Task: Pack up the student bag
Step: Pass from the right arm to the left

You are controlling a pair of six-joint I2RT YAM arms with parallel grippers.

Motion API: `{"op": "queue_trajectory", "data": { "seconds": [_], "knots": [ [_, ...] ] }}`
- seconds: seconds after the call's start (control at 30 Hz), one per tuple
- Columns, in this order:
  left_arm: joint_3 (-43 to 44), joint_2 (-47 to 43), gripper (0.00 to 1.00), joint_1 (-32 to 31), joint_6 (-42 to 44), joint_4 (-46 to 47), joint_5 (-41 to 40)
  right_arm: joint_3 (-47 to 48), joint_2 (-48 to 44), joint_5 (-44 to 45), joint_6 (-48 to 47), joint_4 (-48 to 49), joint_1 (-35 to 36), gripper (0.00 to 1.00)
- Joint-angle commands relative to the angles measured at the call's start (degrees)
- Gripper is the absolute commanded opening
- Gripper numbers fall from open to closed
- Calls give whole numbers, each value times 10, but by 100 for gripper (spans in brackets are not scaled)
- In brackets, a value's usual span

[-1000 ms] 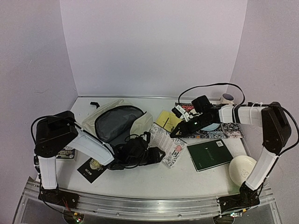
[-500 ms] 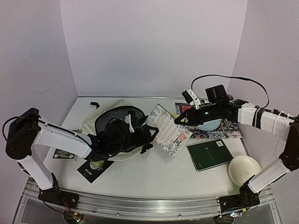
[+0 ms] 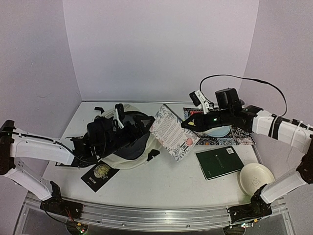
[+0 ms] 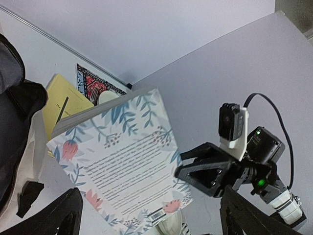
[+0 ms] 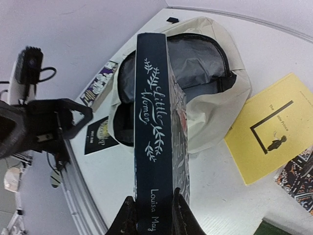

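Left gripper has shifted toward upper left, jaws apart; right gripper clamps the book. Soft, light student bag probably sags: hold its zipper rim.

The student bag lies on the left half of the table, with a small booklet just in front of it and a small loose part behind it near the back wall. Just right of the bag, the novel hangs tilted above the table in the right gripper, and a thin booklet lies flat on the table between the bag and the mat. The notebook lies in front of the mat, and the dish sits to the notebook's right, nearer the front edge.
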Motion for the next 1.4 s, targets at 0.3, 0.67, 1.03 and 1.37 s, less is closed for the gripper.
{"op": "queue_trajectory", "data": {
  "seconds": [0.3,0.67,1.03,1.37],
  "knots": [
    [50,24,99,42,-113,-88,37,-33,-57,356,-259,69,148,0],
    [121,90,99,45,-131,-88,82,-51,-32,546,-373,128,259,0],
    [131,137,84,50,-161,-87,82,-45,23,694,-471,188,339,0],
    [107,97,20,54,-163,-82,51,-53,48,708,-490,221,355,0]
  ]
}}
